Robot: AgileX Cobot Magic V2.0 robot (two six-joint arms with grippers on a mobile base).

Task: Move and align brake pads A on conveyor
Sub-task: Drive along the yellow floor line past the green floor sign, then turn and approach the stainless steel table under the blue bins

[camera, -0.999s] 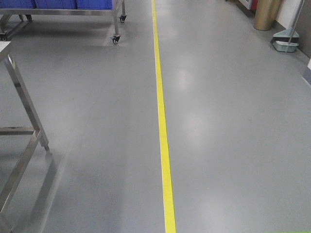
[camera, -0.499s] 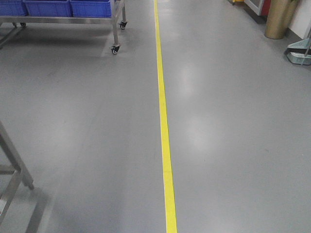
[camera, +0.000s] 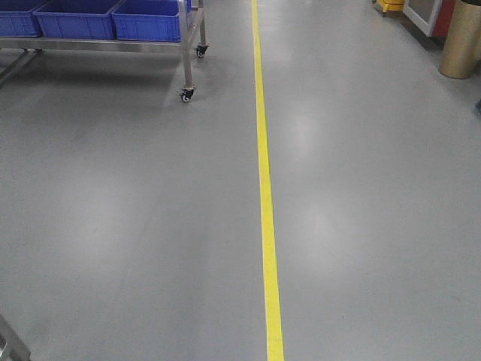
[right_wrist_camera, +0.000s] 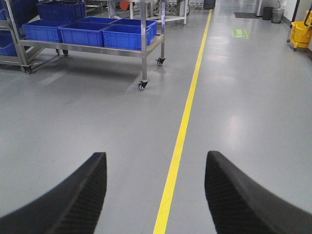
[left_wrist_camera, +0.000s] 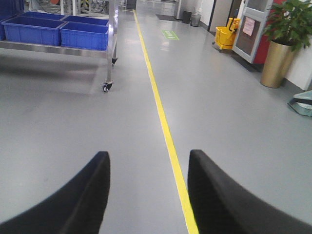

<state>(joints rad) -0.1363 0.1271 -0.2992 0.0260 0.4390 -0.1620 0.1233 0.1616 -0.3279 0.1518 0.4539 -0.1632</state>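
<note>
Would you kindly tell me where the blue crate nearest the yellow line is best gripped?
Probably the blue crate's long front rim, pinched from above on the near side: it sits upright and open-topped on the steel cart, with another crate close beside it.

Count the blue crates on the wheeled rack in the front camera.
3 crates in a row on the rack at top left: one cut by the left edge, one in the middle, one at the right end. More may be out of frame.

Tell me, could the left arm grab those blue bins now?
Probably not: the blue bins sit on a wheeled rack well ahead, with bare floor between them and the open left gripper.
</note>
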